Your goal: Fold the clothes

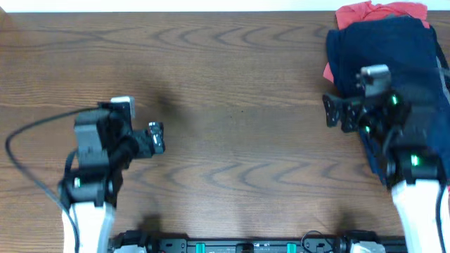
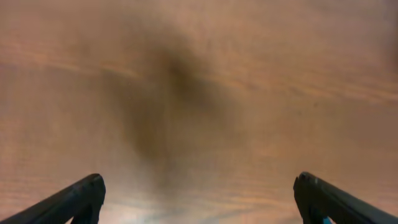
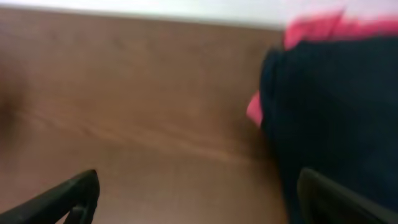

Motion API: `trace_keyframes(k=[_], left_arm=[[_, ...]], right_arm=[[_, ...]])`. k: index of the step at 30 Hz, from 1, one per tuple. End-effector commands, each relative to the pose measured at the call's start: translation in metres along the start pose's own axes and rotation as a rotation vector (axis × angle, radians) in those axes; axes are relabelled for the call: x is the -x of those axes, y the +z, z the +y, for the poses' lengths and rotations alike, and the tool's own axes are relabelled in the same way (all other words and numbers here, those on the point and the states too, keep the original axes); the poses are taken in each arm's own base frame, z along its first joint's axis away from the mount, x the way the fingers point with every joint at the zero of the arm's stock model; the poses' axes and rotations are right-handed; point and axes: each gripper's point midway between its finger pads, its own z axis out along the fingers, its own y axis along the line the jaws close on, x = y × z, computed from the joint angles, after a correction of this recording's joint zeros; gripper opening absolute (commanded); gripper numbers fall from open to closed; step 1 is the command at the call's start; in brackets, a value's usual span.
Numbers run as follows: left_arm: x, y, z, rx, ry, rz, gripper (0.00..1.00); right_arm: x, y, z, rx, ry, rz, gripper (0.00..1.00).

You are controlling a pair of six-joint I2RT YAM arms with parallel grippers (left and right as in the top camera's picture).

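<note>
Overhead, the clothes [image 1: 390, 53] lie in one pile: a navy garment [image 1: 401, 42] on top and a coral-red garment [image 1: 380, 13] showing from under its far edge. The right gripper [image 1: 329, 111] hovers at the pile's left edge, jaws wide apart and empty. The left gripper [image 1: 157, 137], also wide and empty, is well apart from the pile, over the bare table [image 1: 232, 84]. I judge that folding has not yet started. The next move is to pinch one garment and draw it off the pile.
</note>
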Motion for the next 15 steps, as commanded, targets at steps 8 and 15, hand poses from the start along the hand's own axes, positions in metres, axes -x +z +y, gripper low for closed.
trace_keyframes(k=[8,15], left_arm=[[-0.028,0.07,0.016,0.031,-0.075,0.293,0.98],[-0.033,0.097,0.008,-0.048,-0.062,0.336,0.98]], right_arm=[[-0.032,0.063,0.001,0.143,0.097,0.212,0.99],[-0.042,0.069,-0.074,-0.193,0.194,0.229,0.9]])
